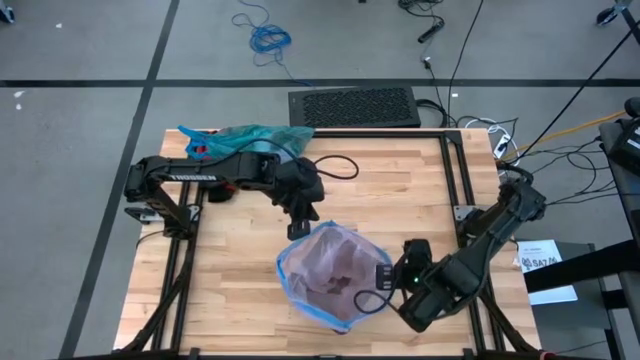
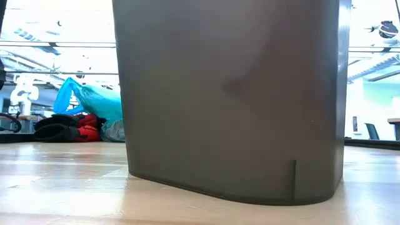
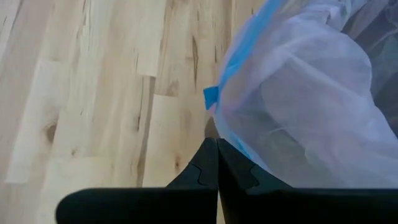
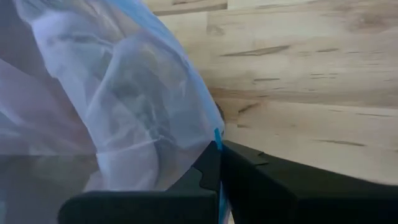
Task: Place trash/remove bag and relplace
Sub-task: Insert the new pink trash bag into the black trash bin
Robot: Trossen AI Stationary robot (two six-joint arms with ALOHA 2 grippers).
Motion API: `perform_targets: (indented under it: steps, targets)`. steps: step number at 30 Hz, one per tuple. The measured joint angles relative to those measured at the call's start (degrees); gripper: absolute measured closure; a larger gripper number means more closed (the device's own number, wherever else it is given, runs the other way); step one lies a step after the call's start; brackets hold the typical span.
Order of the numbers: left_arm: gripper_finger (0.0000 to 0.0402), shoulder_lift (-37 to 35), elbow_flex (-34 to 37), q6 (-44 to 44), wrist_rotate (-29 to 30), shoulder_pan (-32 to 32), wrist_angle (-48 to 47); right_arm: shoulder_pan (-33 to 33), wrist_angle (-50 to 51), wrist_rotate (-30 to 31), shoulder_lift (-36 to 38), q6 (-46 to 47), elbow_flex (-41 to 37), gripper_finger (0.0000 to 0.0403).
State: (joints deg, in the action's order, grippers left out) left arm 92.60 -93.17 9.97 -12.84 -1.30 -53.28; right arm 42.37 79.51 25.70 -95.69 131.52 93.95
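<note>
Wooden table [image 1: 230, 290] with a grey bin [image 2: 231, 100] at its middle, lined with a pale pink bag [image 1: 335, 265] with blue edge.
Left gripper [image 1: 300, 230] is empty beside this liner's far-left rim with fingers closed; right gripper [image 1: 385, 278] is closed on its right rim. Teal-green bag [image 1: 255, 138] lies at the far-left table edge, well apart from both.

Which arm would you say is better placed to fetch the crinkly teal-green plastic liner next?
Left, probably: the crinkly teal-green plastic liner lies nearer the left gripper; the right gripper sits across the grey bin.
</note>
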Motion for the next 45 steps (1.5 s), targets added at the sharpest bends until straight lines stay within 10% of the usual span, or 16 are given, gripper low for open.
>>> perform_targets:
  steps: [11, 17, 21, 37, 45]
  targets:
    - [0.0402, -7.11, 0.02, 2.96, 0.99, 1.49, 0.70, 0.51, -0.53, -0.25, -3.65, -1.53, 0.00, 0.0403]
    - [0.0402, -11.23, -0.04, 7.13, -16.25, 3.68, 3.77, 0.51, -0.42, -0.23, -3.38, -4.50, 0.00, 0.0403]
    - [0.0402, -9.88, -0.02, 3.78, -16.47, 7.81, -2.50, 0.44, -0.32, -0.23, -3.33, -5.51, 0.00, 0.0403]
    - [0.0402, -4.36, 1.07, 7.50, -2.69, 25.51, -9.71, 0.87, -1.09, -0.23, -3.29, -7.87, 0.00, 0.0403]
    - [0.0402, -1.79, 1.06, 18.33, 16.69, 31.23, -7.19, 0.88, -1.09, 1.57, -3.22, -9.27, 0.00, 0.0403]
